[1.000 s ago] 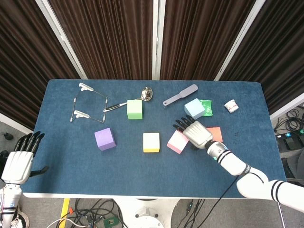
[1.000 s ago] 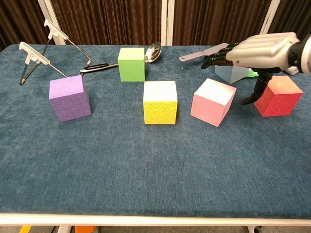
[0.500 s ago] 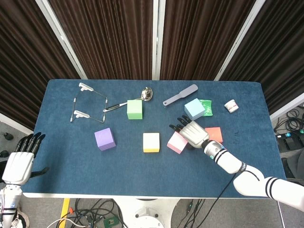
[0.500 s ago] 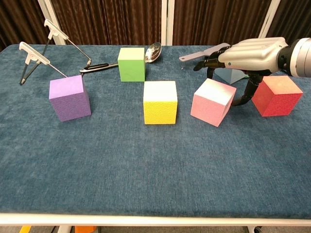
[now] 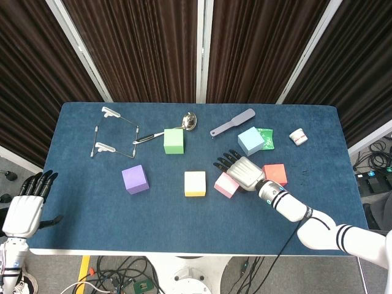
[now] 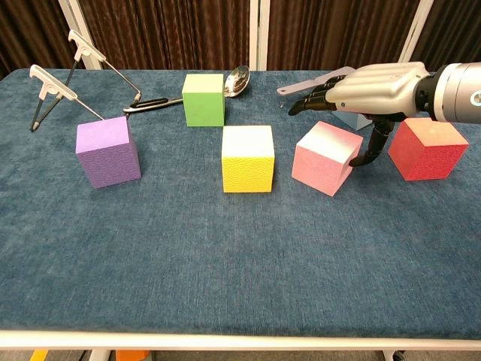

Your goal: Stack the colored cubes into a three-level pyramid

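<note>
The right hand [image 6: 368,90] hovers over the pink foam cube [image 6: 323,157], fingers spread flat above it and thumb hooked down at its right face; whether the thumb touches cannot be told. The hand hides most of the light blue cube [image 5: 250,139] in the chest view. The red cube [image 6: 427,147] sits just right. The left hand [image 5: 26,208], fingers apart and empty, hangs off the table's [image 5: 79,220] near-left edge.

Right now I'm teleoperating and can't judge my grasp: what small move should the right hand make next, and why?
Probably close the fingers on the pink cube. The right hand is spread above it, thumb beside its right face, but the chest view shows nothing gripped. The yellow cube sits apart to its left, so there's room.
</note>
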Controlling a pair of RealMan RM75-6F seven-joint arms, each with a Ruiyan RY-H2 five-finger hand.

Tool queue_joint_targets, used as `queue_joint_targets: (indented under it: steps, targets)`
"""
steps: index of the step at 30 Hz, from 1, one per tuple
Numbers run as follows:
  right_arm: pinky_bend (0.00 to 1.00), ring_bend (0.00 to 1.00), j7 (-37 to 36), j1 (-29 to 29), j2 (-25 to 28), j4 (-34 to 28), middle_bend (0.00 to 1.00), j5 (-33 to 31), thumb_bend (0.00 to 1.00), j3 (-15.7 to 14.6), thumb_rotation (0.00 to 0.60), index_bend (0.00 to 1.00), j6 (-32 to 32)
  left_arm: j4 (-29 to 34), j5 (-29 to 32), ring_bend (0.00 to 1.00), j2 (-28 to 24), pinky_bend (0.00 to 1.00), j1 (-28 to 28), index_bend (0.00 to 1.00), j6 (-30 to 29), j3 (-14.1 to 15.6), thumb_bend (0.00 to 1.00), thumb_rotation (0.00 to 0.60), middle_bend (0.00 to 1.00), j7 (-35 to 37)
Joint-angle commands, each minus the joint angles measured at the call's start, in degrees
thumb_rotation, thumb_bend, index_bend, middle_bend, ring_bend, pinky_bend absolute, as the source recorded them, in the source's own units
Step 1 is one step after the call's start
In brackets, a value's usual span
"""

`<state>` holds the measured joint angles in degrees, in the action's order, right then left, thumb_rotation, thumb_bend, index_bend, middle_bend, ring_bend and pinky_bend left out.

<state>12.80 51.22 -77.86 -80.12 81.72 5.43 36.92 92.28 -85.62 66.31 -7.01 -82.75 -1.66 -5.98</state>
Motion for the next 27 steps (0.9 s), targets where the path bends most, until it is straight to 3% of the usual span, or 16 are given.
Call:
queue_joint_targets:
  steps: [1, 8, 16, 27]
  targets:
    - [0.0, 0.0, 0.53, 0.32, -0.13, 0.16, 0.01, -0.66, 0.12, -0.24, 0.6, 0.0, -0.43, -0.35, -0.04, 0.0, 0.08, 0.09, 0.05, 0.0, -0.02, 0.08, 0.0, 0.6, 0.05, 0.27]
    - [0.0, 0.0, 1.15, 0.54, -0.46, 0.24, 0.0, -1.58, 0.12, -0.38, 0.6, 0.01, 0.31, -0.42, 0.03, 0.0, 0.11, 0.09, 0.09, 0.0, -0.03, 0.07, 0.0, 0.6, 0.05, 0.46]
    - [0.0, 0.0, 0.64, 0.78, -1.02, 0.88, 0.0, -1.54, 0.12, -0.77, 0.6, 0.4, 1.03, -0.8, 0.18, 0.0, 0.15, 0.09, 0.16, 0.01, 0.0, 0.08, 0.0, 0.6, 0.05, 0.87]
    - [0.0, 0.0, -0.27, 0.38, -0.29, 0.45, 0.0, -1.9, 0.12, -0.79, 0.6, 0.56, 2.77, -1.05, 0.33, 0.0, 0.11, 0.09, -0.07, 0.01, 0.51, 0.06, 0.0, 0.6, 0.05, 1.24]
